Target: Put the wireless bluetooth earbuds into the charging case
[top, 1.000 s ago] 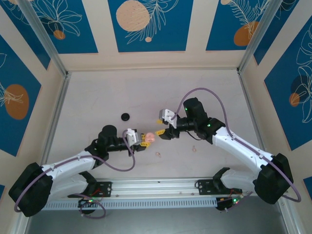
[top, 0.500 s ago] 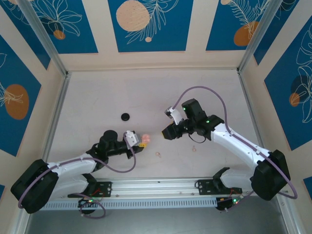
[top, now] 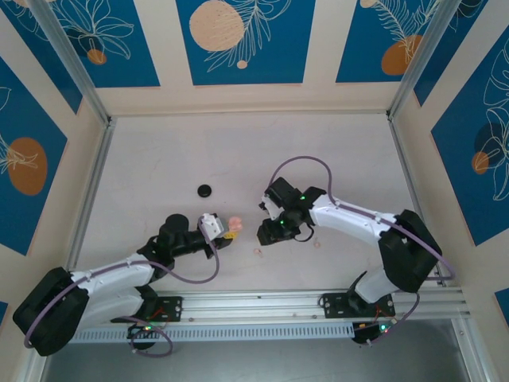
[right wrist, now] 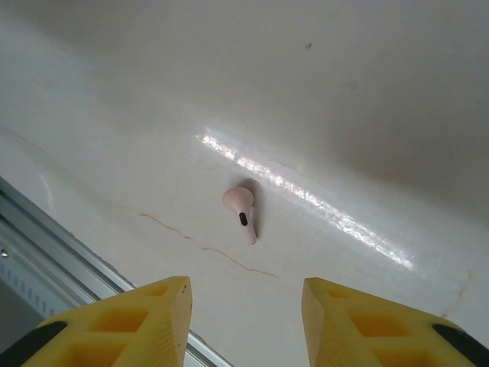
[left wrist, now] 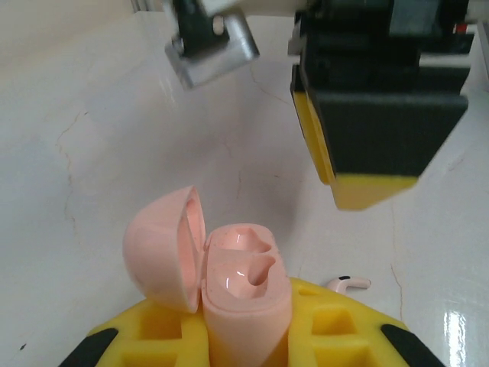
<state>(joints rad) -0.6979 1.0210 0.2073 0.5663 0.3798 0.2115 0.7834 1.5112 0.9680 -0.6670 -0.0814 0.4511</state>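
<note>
The pink charging case point(left wrist: 243, 284) stands open, its domed lid point(left wrist: 163, 257) swung back on the hinge to one side. Both moulded wells inside look glossy and empty. The left hand point(top: 229, 232) pinches the lower body of the case between its yellow fingers point(left wrist: 330, 329). It holds the case just left of the middle of the counter point(top: 238, 151), toward the near edge. The case base is held clear of the counter.

One pale pink earbud point(right wrist: 244, 209) lies on its side on the bare counter, close to the near edge rail and between the two hands. From above it is a small speck point(top: 257, 252) just nearer than the case. The right hand point(right wrist: 244, 310) hangs over this earbud with its yellow fingers point(right wrist: 145, 319) part open, gripping nothing and clear of the bud.

A black round disc point(top: 205, 190) sits further back on the left half of the counter, well apart from both hands
</note>
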